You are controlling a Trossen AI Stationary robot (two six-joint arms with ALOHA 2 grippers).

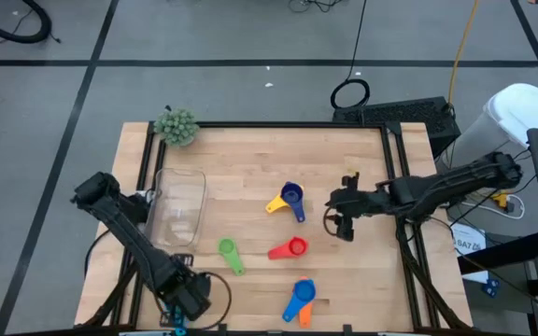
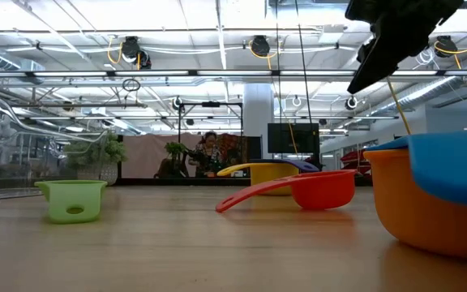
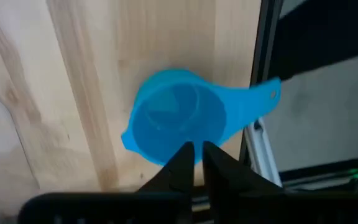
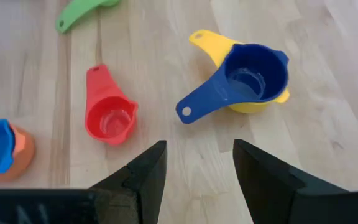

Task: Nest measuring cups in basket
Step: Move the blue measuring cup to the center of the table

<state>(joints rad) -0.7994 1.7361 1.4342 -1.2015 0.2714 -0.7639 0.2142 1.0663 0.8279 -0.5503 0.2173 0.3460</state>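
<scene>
My left gripper (image 3: 195,155) is at the table's near-left corner (image 1: 181,313), nearly shut above a lighter blue measuring cup (image 3: 173,118). My right gripper (image 4: 194,162) hangs open over the table's right half (image 1: 338,224), above bare wood next to the red cup (image 4: 109,118). A dark blue cup (image 1: 292,196) sits inside the yellow cup (image 1: 276,203). Another lighter blue cup (image 1: 303,291) sits in the orange cup (image 1: 304,315). The green cup (image 1: 228,248) stands alone. The clear basket (image 1: 181,207) rests flat at the left and holds none of the cups I can see. My left gripper is over the lighter blue cup. The fingers (image 3: 182,163) stand close together there. Whether the cup is lifted or rests on the wood, I cannot tell.
A fuzzy green ball (image 1: 176,126) sits at the table's far-left corner. Dark rails (image 1: 395,187) run along the table's sides. Bare wood lies between the basket and the cups and along the far half of the table.
</scene>
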